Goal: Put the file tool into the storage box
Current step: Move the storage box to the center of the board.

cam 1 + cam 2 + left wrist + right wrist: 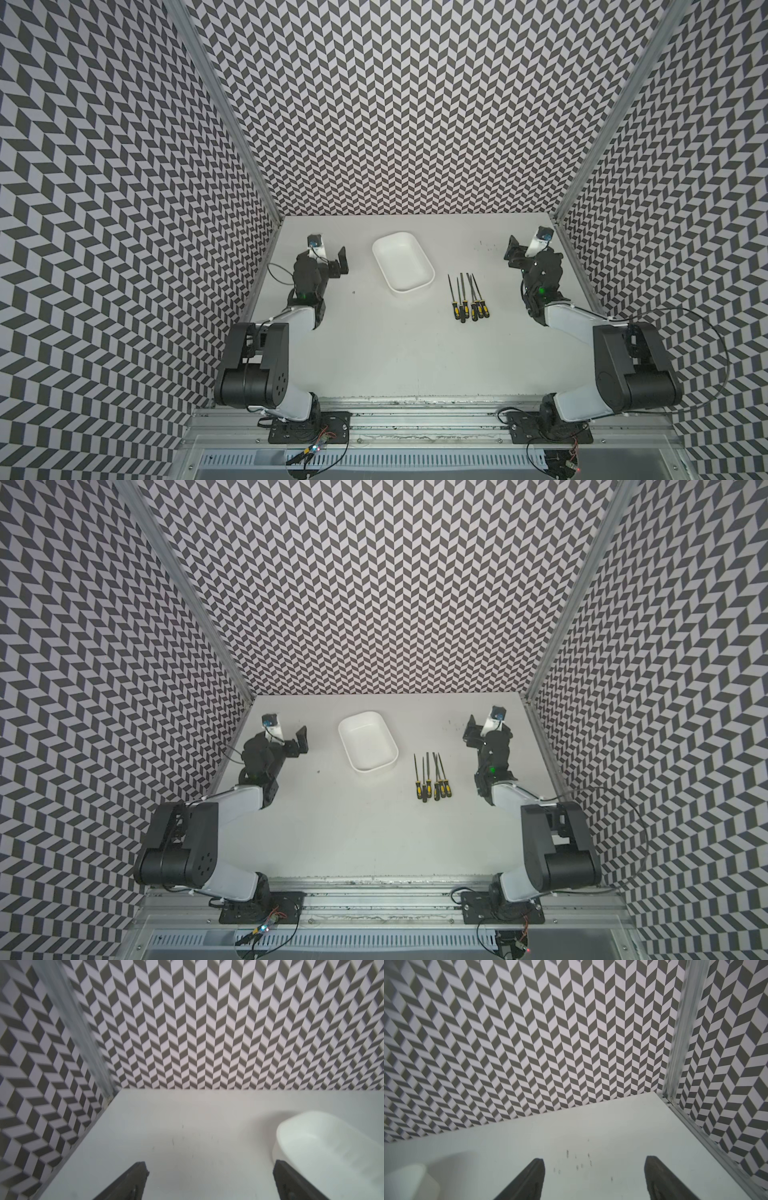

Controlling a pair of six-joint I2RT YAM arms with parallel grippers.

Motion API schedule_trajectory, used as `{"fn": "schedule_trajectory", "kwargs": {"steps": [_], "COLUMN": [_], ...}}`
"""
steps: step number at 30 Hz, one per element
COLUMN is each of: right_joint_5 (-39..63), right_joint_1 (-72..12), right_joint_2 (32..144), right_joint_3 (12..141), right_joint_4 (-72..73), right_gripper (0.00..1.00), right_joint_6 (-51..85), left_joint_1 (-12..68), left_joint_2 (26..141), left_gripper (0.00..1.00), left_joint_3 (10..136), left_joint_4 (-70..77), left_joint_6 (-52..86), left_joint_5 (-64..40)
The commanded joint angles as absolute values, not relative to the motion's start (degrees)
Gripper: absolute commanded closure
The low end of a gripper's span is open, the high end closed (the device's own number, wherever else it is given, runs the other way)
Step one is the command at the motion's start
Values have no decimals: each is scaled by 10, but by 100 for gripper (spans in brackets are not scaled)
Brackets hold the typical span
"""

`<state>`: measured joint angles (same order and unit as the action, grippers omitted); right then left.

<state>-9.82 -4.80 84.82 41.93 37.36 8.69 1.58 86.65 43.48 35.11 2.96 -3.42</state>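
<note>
Needle files [465, 308] just beside storage box [402, 259], two possibly crossed. Right fingers [529, 1180], left fingers [133, 1182] apart, empty. Pinch box-side lone file's handle squarely.

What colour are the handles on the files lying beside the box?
The handles are black with yellow accents, clearest in a top view.

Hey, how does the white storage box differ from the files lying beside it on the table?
The storage box is plain white; the files have dark shafts and black-and-yellow handles. The storage box is broad and shallow with rounded corners; the files are thin and straight. The storage box sits askew and empty; the files lie side by side, handles toward the robot's bases. Both rest on the table, untouched.
</note>
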Motion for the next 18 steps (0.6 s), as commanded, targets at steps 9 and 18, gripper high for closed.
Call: {"fn": "schedule_trajectory", "kwargs": {"steps": [9, 18], "right_joint_5": [-128, -225], "right_joint_1": [-276, -282], "right_joint_2": [855, 861], "right_joint_3": [501, 533], "right_joint_4": [121, 73], "right_gripper": [32, 33], "right_joint_6": [171, 166], "left_joint_1": [177, 222], "left_joint_2": [928, 919], "left_gripper": [0, 0], "left_joint_3": [633, 589], "left_joint_4": [30, -49], "left_joint_6": [197, 272], "left_joint_5": [-92, -42]}}
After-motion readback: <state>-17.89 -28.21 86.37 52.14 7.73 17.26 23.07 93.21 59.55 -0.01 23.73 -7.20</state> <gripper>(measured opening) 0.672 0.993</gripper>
